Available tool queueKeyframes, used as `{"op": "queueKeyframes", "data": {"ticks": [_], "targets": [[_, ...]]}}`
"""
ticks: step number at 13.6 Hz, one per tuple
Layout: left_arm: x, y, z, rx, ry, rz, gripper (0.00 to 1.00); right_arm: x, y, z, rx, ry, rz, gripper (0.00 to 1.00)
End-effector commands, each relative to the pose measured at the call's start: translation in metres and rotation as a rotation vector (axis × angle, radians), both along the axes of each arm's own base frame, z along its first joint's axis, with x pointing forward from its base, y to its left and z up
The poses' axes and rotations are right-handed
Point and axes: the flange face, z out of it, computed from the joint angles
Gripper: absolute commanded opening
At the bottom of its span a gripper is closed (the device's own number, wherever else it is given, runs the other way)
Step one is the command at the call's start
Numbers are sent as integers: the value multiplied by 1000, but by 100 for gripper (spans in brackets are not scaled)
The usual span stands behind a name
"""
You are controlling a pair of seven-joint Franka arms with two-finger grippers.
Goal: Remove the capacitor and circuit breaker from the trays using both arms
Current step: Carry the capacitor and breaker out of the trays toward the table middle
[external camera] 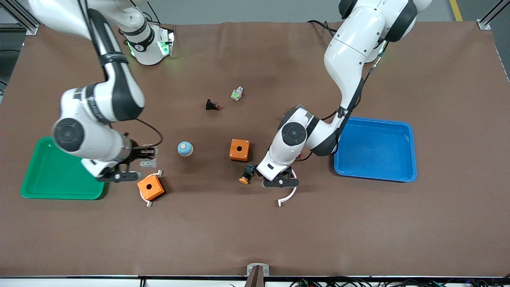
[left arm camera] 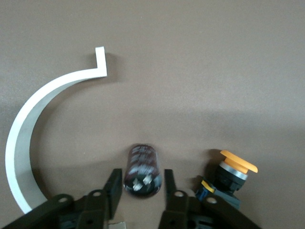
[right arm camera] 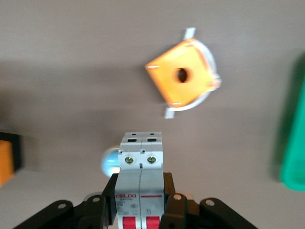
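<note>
The capacitor (left arm camera: 141, 168), a small black cylinder with a silvery end, lies on the brown mat between the fingers of my left gripper (left arm camera: 141, 183). A narrow gap shows on each side, so the gripper is open around it. In the front view the left gripper (external camera: 280, 182) is low at the mat and hides the capacitor. My right gripper (right arm camera: 140, 193) is shut on the breaker (right arm camera: 140, 167), a grey-white block with red switches. In the front view the right gripper (external camera: 142, 158) holds the breaker (external camera: 148, 156) above the mat, between the green tray and the blue dome.
A white arc piece (external camera: 287, 195) (left arm camera: 28, 129) and a black button with an orange cap (external camera: 247, 174) (left arm camera: 233, 172) flank the left gripper. Orange boxes (external camera: 150, 187) (external camera: 239, 150), a blue dome (external camera: 185, 148), a black switch (external camera: 212, 105), a green tray (external camera: 59, 187) and a blue tray (external camera: 374, 175) also lie here.
</note>
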Motion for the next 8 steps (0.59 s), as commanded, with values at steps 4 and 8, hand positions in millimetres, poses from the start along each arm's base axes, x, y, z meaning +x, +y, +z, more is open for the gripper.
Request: {"op": "queueKeyframes", "data": {"ticks": [4,8], "targets": [[19,11,40,-33,-50,44,87,-12,85,-69,-22,-16,-86,0],[52,102,146,6,-8,136,91,-24,134,-124,-25,-50,-135,1]]}}
